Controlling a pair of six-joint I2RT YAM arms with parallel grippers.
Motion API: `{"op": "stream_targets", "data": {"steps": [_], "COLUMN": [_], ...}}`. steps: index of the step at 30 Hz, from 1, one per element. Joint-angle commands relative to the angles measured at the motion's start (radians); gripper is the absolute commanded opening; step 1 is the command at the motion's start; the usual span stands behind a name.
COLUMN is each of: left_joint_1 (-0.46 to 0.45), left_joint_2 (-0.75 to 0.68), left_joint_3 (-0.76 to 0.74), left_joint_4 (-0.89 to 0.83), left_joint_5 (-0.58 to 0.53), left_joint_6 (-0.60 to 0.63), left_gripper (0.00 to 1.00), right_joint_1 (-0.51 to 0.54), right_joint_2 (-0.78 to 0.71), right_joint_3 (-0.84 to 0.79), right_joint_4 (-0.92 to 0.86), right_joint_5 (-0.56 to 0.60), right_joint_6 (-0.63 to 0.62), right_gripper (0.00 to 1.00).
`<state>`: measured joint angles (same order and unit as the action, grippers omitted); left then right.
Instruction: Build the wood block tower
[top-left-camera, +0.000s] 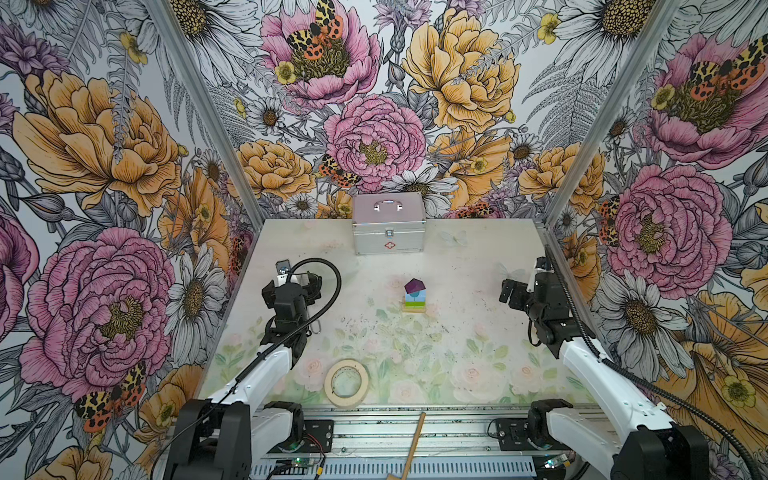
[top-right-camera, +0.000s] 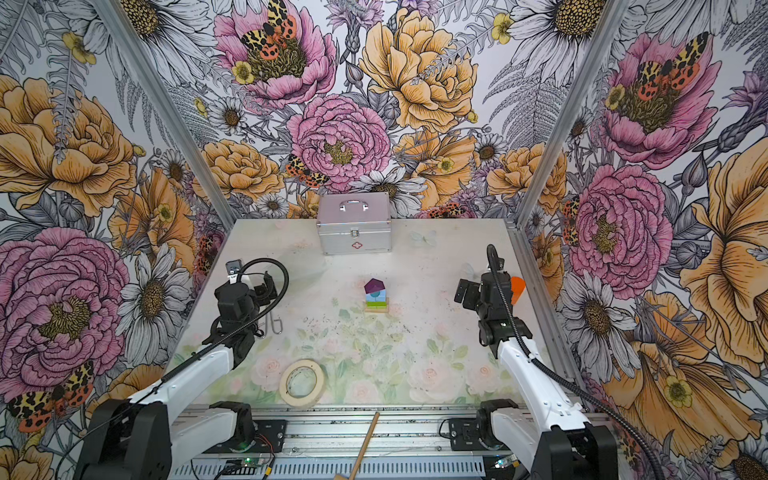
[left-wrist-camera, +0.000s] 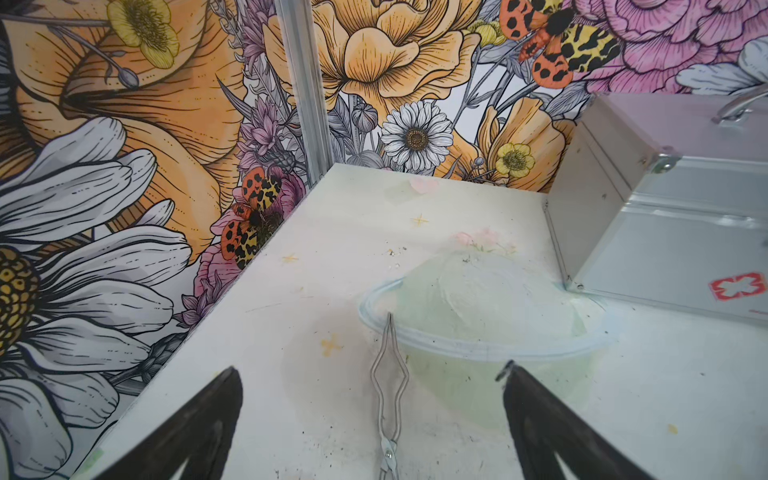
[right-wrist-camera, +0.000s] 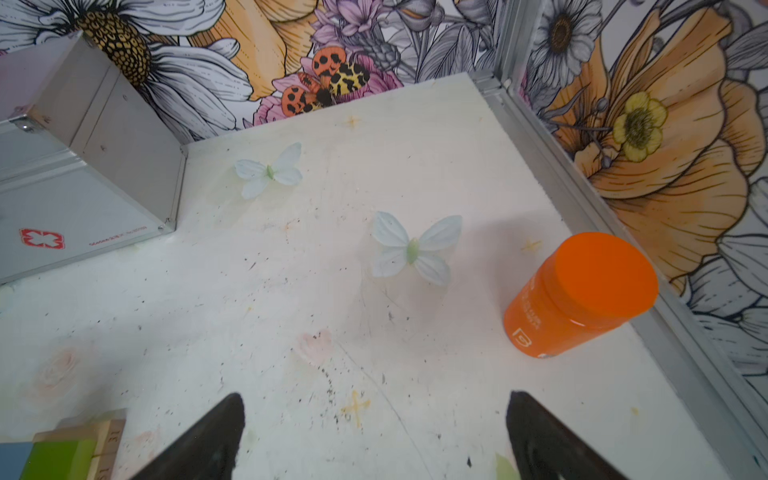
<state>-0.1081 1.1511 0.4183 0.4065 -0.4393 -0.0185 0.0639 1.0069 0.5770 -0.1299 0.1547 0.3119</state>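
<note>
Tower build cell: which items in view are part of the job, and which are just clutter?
Job:
- wood block tower, standing mid-table
- purple roof block, on top of it
- left gripper and right gripper, both open and empty

Lying about:
- tape roll
- metal case
- orange container
- wire tongs
- wooden stick
</note>
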Motion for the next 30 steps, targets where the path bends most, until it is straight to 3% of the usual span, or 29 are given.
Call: {"op": "stream_targets", "data": {"steps": [1, 7, 12, 14, 18, 21, 30], "left_joint_1": [0.010, 0.000, 0.002, 0.018, 0.019, 0.033, 0.091], "left_joint_2": [0.077, 0.213, 0.358, 0.323, 0.437, 0.401, 0.401], "left_joint_3": [-0.030, -0.084, -0.099, -0.097, -0.137, -0.114, -0.046], "left_joint_4": [0.214, 0.446, 0.645, 0.578, 0.784, 0.676, 0.545], "left_joint_5": [0.012, 0.034, 0.085, 0.109, 0.163, 0.199, 0.219], "left_joint_6": [0.028, 0.052, 0.096, 0.070, 0.100, 0.084, 0.016], "left_gripper": [0.99, 0.99, 0.99, 0.99, 0.99, 0.99, 0.99], "right_joint_1": [-0.007, -0.007, -0.007, -0.005, -0.006, -0.003, -0.066], "right_joint_2": [0.004, 0.080, 0.231, 0.297, 0.437, 0.546, 0.529], "right_joint_3": [-0.059, -0.198, -0.281, -0.272, -0.251, -0.279, -0.186], "right_joint_4": [0.290, 0.586, 0.853, 0.920, 1.042, 1.209, 0.995], "right_joint_5": [0.084, 0.126, 0.125, 0.116, 0.084, 0.075, 0.015], "right_joint_6": [-0.068, -0.162, -0.216, -0.232, -0.274, -0.292, -0.223], "right_gripper": [1.00, 1.00, 1.00, 1.00, 1.00, 1.00, 1.00]}}
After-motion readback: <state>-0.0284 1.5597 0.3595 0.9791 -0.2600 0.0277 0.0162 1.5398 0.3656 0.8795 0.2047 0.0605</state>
